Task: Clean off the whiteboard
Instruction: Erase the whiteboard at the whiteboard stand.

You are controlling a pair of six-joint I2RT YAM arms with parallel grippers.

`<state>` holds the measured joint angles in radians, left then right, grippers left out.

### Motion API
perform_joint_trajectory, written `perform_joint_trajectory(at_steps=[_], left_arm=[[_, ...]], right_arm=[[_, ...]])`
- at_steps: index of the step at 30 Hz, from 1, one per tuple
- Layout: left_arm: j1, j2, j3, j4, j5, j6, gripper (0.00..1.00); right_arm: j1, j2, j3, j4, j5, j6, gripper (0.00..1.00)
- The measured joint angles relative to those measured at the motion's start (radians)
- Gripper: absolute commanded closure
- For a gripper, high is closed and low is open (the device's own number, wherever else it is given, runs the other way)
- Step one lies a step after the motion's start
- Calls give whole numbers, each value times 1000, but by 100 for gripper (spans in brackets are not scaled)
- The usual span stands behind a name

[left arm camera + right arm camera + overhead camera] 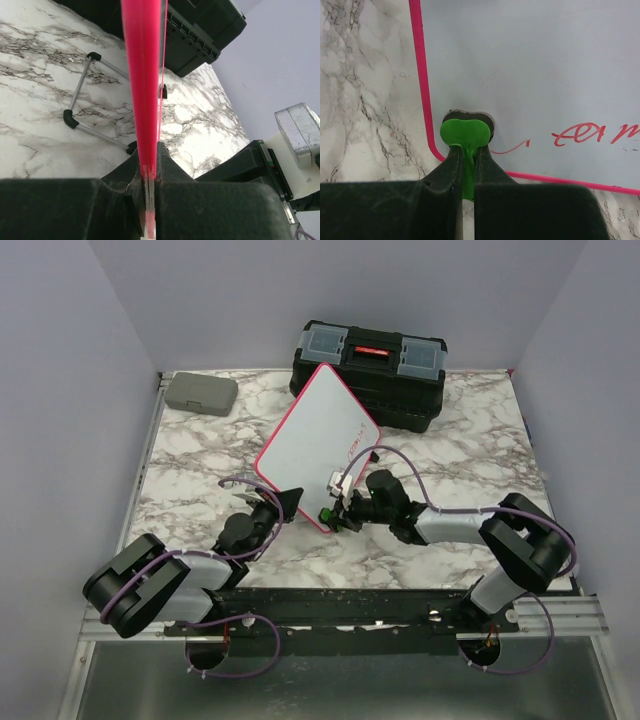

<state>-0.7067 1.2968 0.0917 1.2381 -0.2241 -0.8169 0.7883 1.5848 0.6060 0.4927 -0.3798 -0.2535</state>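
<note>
- Top external view: the white rectangular whiteboard with a thin pink-red frame (315, 440) stands tilted near the middle of the marble-patterned bench (190, 455). It is just in front of a black plastic toolbox (370, 368), and a small grey case (201, 393) lies well apart at the far left corner.
  - The left gripper (286, 500) is clenched on the board's near-left edge and seems to steady it.
  - The right gripper (338, 508) sits at the board's nearest corner, grasping a small green eraser (326, 513).
  - A short line of red handwriting (356, 448) shows near the right edge, so I judge the job unfinished.
- Left wrist view: the left gripper (149, 162) is closed tight on the pink frame, which runs edge-on up the picture. Behind it the board's wire stand with black feet (80, 95) rests on the bench, with the toolbox beyond.
- Right wrist view: the right gripper (467, 155) pinches the green eraser (466, 132) by its tab.
  - The eraser's dark pad is set against the board's face just inside the corner of the frame.
  - The surface above the pad is plain white.
  - The red handwriting (580, 132) lies to the right, not yet wiped, and one thin stroke reaches almost to the pad.
  - As I judge it, the eraser is in place but the wiping of the words is yet to be done: a sweep to the right along that line.
</note>
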Motion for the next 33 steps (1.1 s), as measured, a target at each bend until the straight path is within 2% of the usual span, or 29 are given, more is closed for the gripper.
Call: perform_joint_trajectory(at_steps=[8, 20, 33], left_arm=[[6, -18, 0, -18, 1, 5, 100], [7, -35, 0, -40, 8, 4, 100], [8, -35, 1, -40, 12, 2, 100]], right_arm=[[-5, 8, 77, -135, -8, 12, 99], [-17, 10, 197, -373, 73, 77, 99], [22, 10, 213, -434, 106, 95, 99]])
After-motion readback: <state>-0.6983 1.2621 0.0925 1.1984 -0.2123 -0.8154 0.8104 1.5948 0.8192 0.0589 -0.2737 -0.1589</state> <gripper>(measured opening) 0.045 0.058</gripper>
